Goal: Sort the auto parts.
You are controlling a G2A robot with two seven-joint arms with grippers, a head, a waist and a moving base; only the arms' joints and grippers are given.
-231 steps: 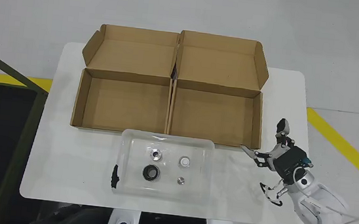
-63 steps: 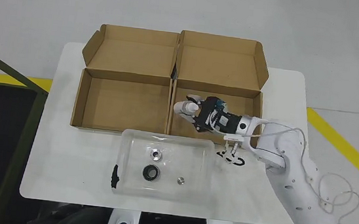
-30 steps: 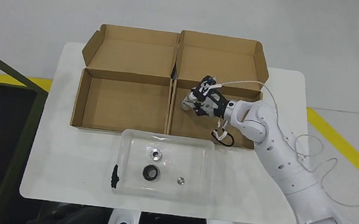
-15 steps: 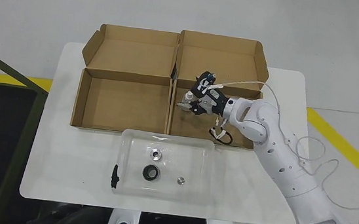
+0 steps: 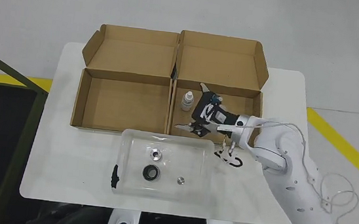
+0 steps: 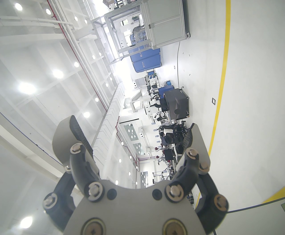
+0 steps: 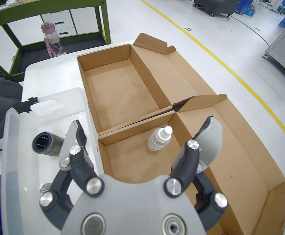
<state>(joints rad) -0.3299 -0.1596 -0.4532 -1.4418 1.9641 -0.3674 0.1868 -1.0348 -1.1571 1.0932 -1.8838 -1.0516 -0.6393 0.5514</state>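
The right gripper (image 5: 192,107) hangs over the left end of the right cardboard box (image 5: 231,121), its claw spread wide and holding nothing. A small white bottle (image 5: 187,100) sits inside that box, close to its left wall. A clear plastic tray (image 5: 195,179) lies just in front of the box and holds a metal sleeve (image 5: 154,154) and a black ring (image 5: 151,172). The left gripper (image 6: 132,124) is also spread wide and holds nothing.

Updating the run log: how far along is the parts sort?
Done: one white bottle sits in the right cardboard box. In hand: nothing; the right pincer hangs open above that box's near end. Left: a black ring, a metal cylinder and a small silver part lie in the clear tray.
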